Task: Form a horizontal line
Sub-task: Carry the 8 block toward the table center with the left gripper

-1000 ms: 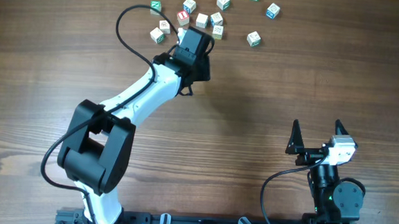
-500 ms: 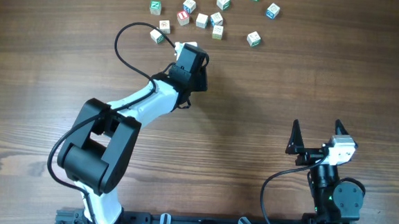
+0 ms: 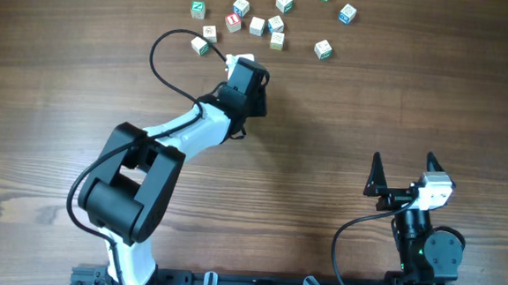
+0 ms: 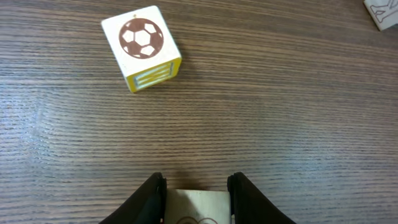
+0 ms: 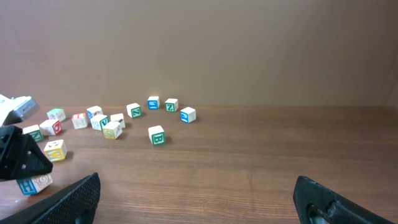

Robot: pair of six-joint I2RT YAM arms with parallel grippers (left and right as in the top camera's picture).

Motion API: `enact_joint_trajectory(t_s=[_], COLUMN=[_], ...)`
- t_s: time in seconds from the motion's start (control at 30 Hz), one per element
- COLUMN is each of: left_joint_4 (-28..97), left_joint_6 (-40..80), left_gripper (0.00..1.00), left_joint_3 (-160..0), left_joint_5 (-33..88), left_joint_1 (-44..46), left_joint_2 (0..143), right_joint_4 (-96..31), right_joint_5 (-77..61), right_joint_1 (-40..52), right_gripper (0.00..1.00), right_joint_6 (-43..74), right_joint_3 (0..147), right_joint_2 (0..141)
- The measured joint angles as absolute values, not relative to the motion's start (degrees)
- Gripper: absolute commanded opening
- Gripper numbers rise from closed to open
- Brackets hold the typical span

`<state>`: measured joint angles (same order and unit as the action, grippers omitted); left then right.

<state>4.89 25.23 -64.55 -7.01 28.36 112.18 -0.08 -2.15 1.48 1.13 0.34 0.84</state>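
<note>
My left gripper has a pale wooden cube between its jaws, and both fingers lie against the cube's sides just over the table. Ahead of it and to the left lies a loose cube with a football picture and yellow sides. From overhead the left gripper sits just below a scatter of letter cubes. No horizontal line shows; the cubes lie apart at odd angles. My right gripper stands open and empty at the near right, its jaws wide apart in the right wrist view.
Several more loose letter cubes are spread along the far edge of the wooden table. The left arm's black cable loops out to the left of the gripper.
The left gripper has drawn back a little from the cube cluster toward the near side, with the cube between its jaws. The right arm has not moved.
</note>
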Motion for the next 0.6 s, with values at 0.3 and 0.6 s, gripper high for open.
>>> enact_joint_trajectory(t_s=[0.3,0.6], left_joint_4=[5.3,5.3], left_joint_6=[25.2,25.2], left_gripper=[0.41,0.42], left_joint_3=[-64.5,-64.5], left_joint_5=[-7.0,-7.5], left_joint_1=[29.7,29.7], left_joint_2=[113.1,113.1], right_joint_4=[-0.1,-0.1], right_joint_5=[-2.2,-2.2], right_joint_1=[1.5,1.5], right_gripper=[1.0,1.0], right_joint_6=[1.1,1.1], right_joint_3=[0.3,0.3], right_joint_2=[0.8,0.8])
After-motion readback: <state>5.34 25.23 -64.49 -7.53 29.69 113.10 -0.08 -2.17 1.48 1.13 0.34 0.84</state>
